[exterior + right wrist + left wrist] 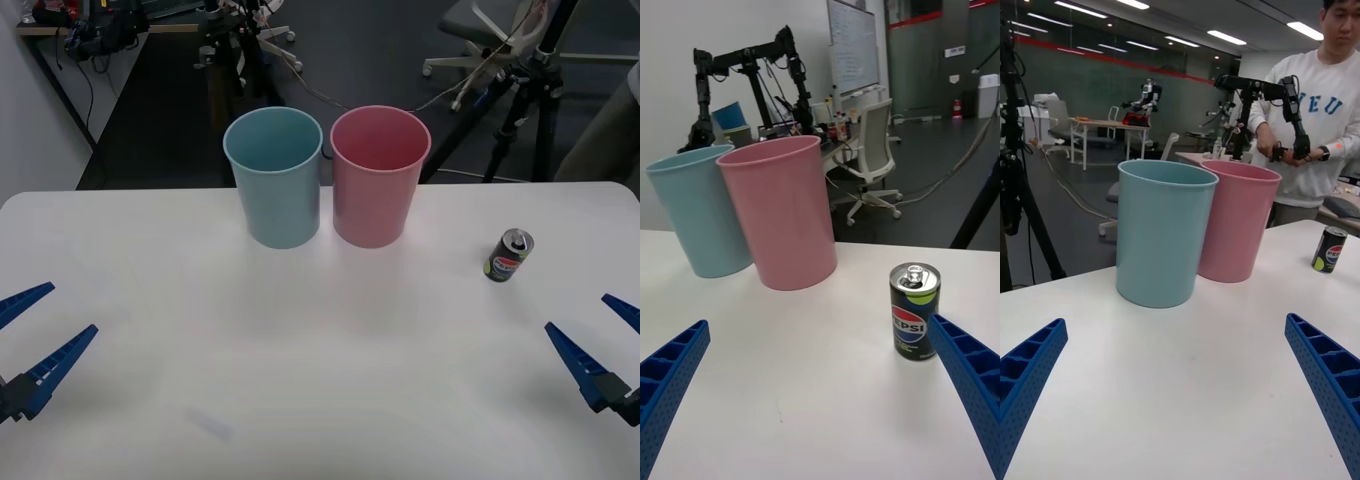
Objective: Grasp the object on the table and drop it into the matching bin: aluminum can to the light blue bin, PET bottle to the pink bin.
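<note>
Nothing is done yet: the can [510, 255] stands untouched on the desk [300, 380], both the right hand [600, 335] and left hand [25, 335] released, the blue bin [274, 190] waiting.

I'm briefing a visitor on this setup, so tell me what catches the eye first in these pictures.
Two tall bins stand side by side at the table's far middle: the light blue bin on the robot's left, the pink bin beside it. A small dark aluminum can stands alone to the right, nearest the open right gripper; the left gripper waits open at the other side.
</note>
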### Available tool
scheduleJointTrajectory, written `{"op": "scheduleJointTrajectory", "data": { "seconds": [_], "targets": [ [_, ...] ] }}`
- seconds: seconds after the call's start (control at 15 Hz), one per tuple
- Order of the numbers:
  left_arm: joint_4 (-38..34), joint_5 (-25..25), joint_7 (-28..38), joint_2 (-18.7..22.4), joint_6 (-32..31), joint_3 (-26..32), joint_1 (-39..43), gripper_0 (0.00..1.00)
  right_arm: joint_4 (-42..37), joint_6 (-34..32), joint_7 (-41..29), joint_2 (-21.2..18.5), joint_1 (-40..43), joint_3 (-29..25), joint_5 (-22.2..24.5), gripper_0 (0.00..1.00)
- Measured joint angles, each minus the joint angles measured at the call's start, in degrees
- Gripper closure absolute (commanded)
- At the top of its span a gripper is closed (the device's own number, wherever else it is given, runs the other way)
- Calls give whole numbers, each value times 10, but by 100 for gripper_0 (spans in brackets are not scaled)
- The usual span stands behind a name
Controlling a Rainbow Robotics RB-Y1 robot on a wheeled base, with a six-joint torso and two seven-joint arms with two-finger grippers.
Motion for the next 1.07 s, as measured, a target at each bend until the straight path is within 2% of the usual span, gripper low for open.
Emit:
{"op": "scheduleJointTrajectory", "data": {
  "seconds": [0.27,0.53,0.67,0.93,1.07],
  "targets": [
    [0,0,0,0,0,0,0,0,-11,91,29,14,24,33,2,0],
    [0,0,0,0,0,0,0,0,-11,143,54,63,26,39,35,0],
    [0,0,0,0,0,0,0,0,-10,181,94,75,24,53,34,0],
    [0,0,0,0,0,0,0,0,-9,258,127,80,12,89,24,0],
    [0,0,0,0,0,0,0,0,10,271,132,80,-8,101,12,0]
  ]
}}
